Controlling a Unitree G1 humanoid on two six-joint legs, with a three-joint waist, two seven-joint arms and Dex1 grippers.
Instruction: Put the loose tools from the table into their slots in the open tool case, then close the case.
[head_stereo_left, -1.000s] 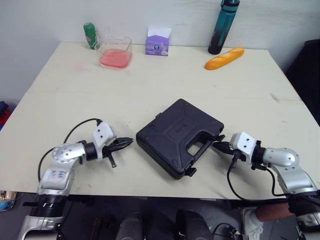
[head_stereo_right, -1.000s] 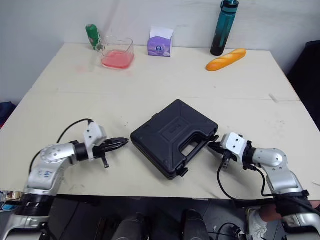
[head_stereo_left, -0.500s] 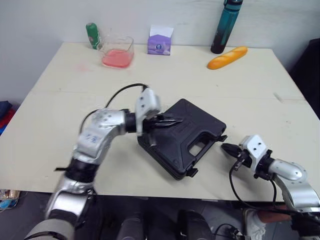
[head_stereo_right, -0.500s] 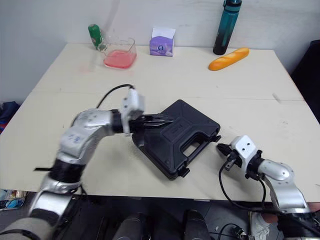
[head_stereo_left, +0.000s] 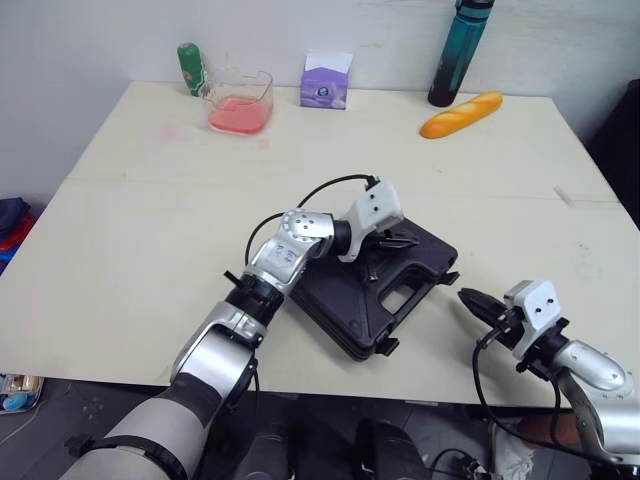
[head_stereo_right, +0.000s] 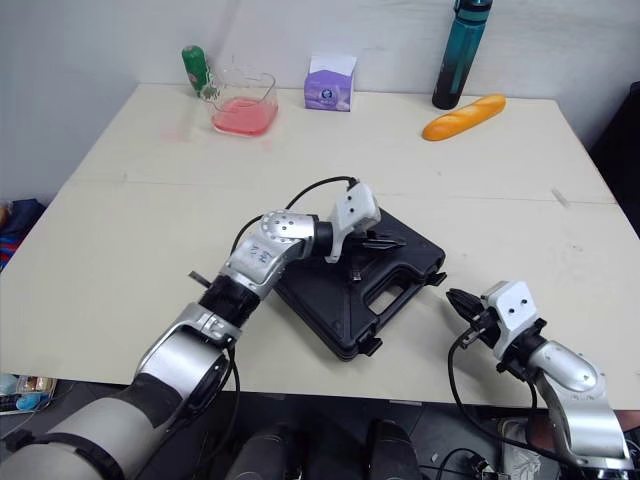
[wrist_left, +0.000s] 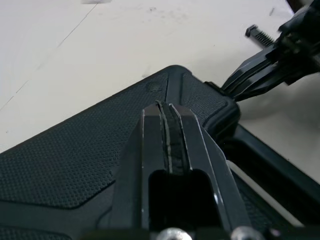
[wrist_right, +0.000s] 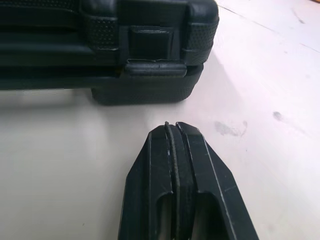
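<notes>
The black tool case (head_stereo_left: 340, 303) lies closed on the table near the front edge, handle side toward the right. My left gripper (head_stereo_left: 404, 240) is shut with nothing in it, its tips resting over the right part of the lid (wrist_left: 75, 165). My right gripper (head_stereo_left: 466, 296) is shut and empty, low over the table a short way right of the case. In the right wrist view its tips (wrist_right: 172, 128) point at a latch (wrist_right: 152, 46) on the case's side. No loose tools lie on the table.
Along the far edge stand a green bottle (head_stereo_left: 189, 68), a glass container of pink stuff (head_stereo_left: 238, 100), a purple tissue box (head_stereo_left: 326, 85), a teal bottle (head_stereo_left: 447, 50) and a bread roll (head_stereo_left: 460, 114). The table (head_stereo_left: 130, 230) is bare left of the case.
My left arm has swung from the table left of the case up over its lid. My right gripper has drawn back slightly from the case's right side.
</notes>
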